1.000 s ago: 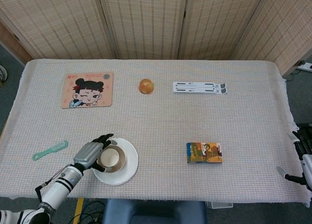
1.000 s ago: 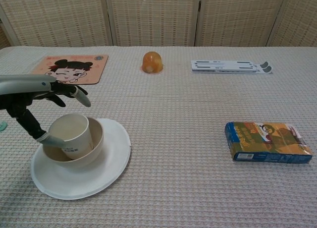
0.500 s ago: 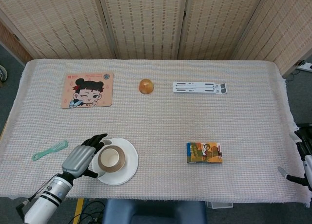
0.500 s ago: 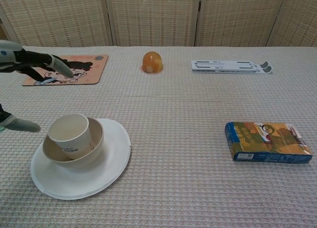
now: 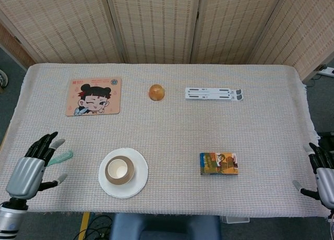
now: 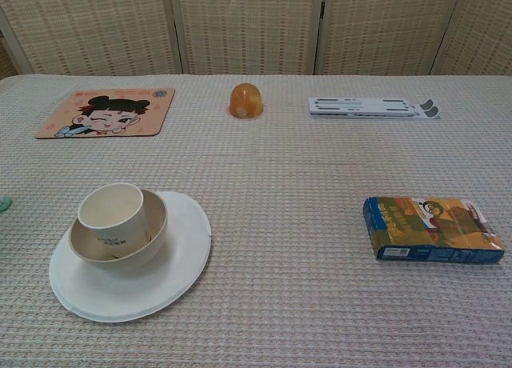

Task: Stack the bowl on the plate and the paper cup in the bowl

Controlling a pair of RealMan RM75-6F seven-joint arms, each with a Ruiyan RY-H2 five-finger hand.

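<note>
Head view shows the white plate (image 5: 123, 173) near the front edge of the counter (image 5: 167, 130). The brown bowl (image 5: 119, 170) sits on the plate, and the paper cup (image 5: 118, 169) stands inside the bowl. From the chest view the cup leans a little to one side, resting against the bowl's wall.

The left robot hand (image 5: 28, 169) is well off to the left of the plate, fingers spread wide, holding nothing. A green comb (image 5: 61, 157) lies just beside its fingertips. The right robot hand (image 5: 324, 175) is far to the right of the plate, at the counter's edge. It looks empty with fingers apart.

I think the stack is done. What could go wrong now? The cup is tilted, so a bump to the counter or the cloth could tip it out of the bowl. If the left robot hand swings back toward the plate, it could knock the stack or push the comb along. The snack box (image 5: 218, 163), right of the plate, is out of the way.
</note>
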